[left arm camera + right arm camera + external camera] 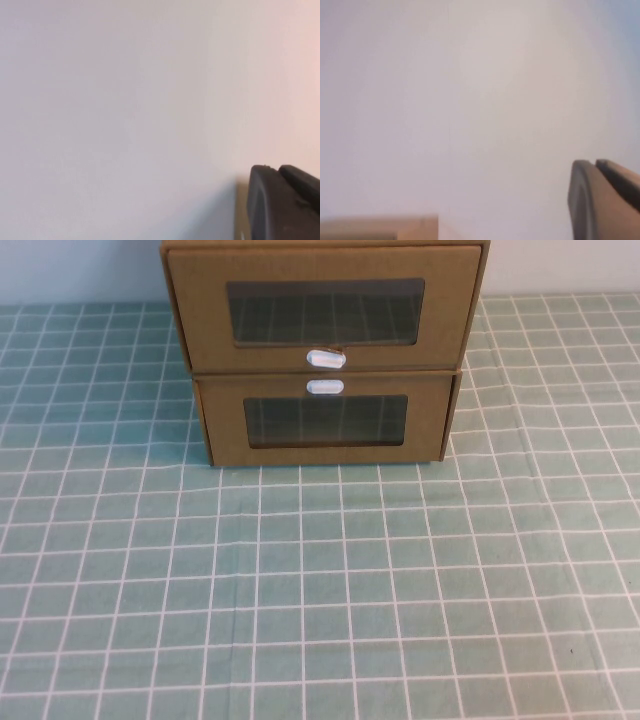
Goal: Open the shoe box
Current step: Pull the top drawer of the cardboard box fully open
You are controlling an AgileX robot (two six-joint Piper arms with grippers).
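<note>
Two brown cardboard shoe boxes stand stacked at the far middle of the table in the high view. The upper box and the lower box each have a clear window and a small white pull handle, the upper handle and the lower handle. Both fronts look closed. Neither arm shows in the high view. My left gripper is shut and empty, facing a pale wall. My right gripper is likewise shut and empty, with a cardboard edge far below it.
A green cloth with a white grid covers the table in front of the boxes. A pale wall rises behind them. A thin strip of cardboard shows beside the left gripper's fingers.
</note>
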